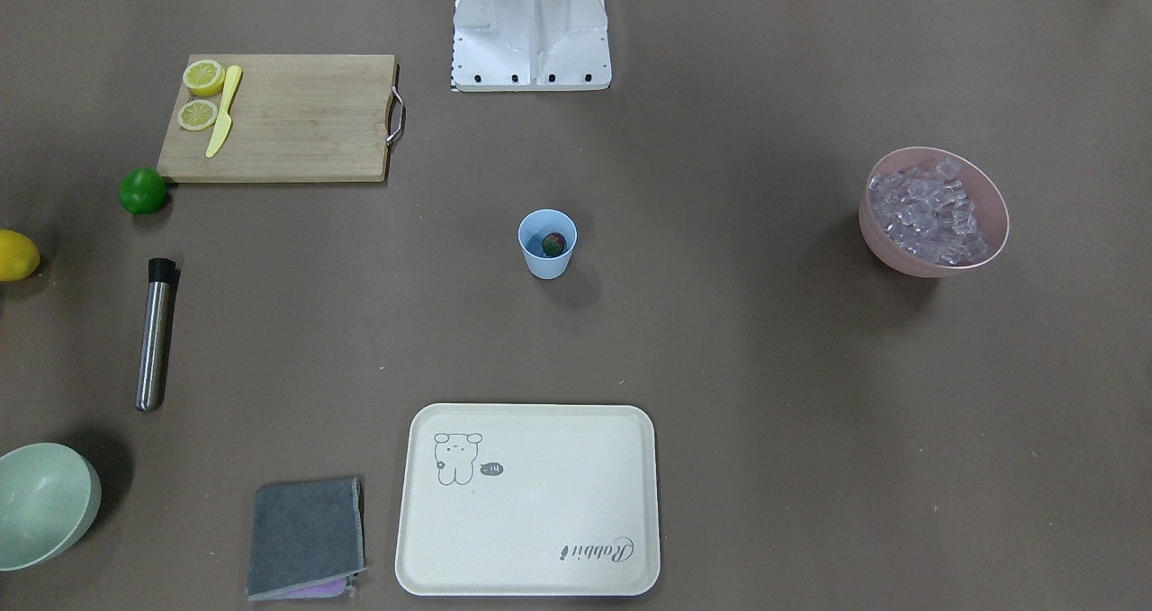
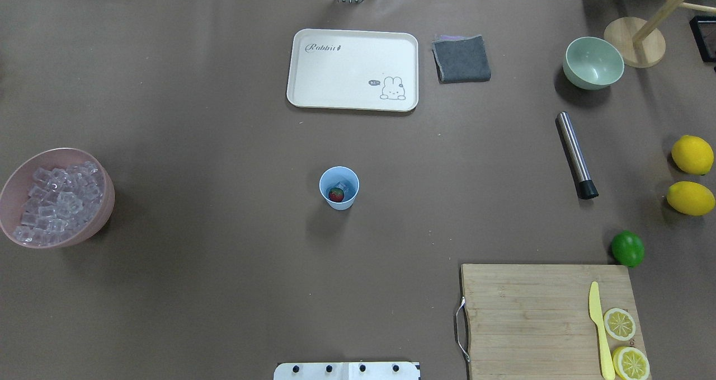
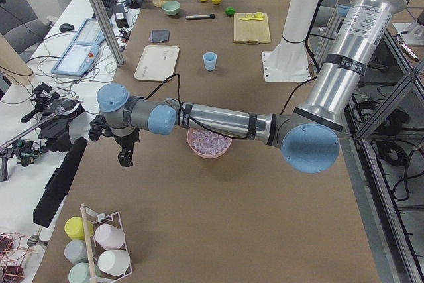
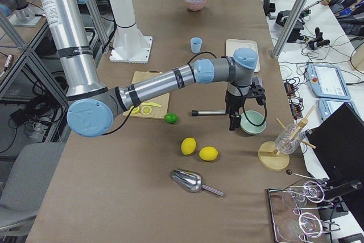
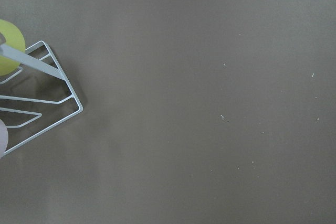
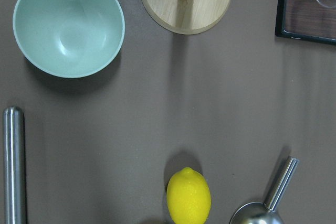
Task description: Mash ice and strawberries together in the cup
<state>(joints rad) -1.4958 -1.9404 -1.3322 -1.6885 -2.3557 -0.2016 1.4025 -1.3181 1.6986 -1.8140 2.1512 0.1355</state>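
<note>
Left pincer (image 3: 124, 157) hangs pointing down from the near arm in the left side view. It is above the left end of the table (image 2: 224, 117), close to a wire rack (image 5: 73, 93) of cups. It shows only in that view, and its jaws are wide open.

To the right, a pink bowl (image 2: 109, 198) sits at the left of the table, heaped with ice (image 2: 56, 201). At the middle stands the cup (image 1: 547, 267), upright and well apart from everything else, with the strawberry (image 2: 336, 195) lying inside it. Something pale and clear beside the berry is too small to name.

Beyond the cup, on the far side, lies a cream tray (image 2: 352, 69), and just right of it a folded grey cloth (image 2: 461, 59). On the near right is a wooden cutting board (image 2: 531, 313) carrying a yellow knife (image 2: 598, 329) and two lemon halves (image 2: 620, 324).

A steel rod (image 2: 576, 155) with a black tip lies right of centre, with a green bowl (image 2: 593, 64) beyond it on the far side. A lime (image 2: 627, 248) sits just off the board's far corner, and two lemons (image 2: 692, 154) lie at the right edge.

Right pincer (image 4: 234, 122) points down above the table by the rod and the green bowl. It is seen only in the right side view, and its jaws are wide open too.
</note>
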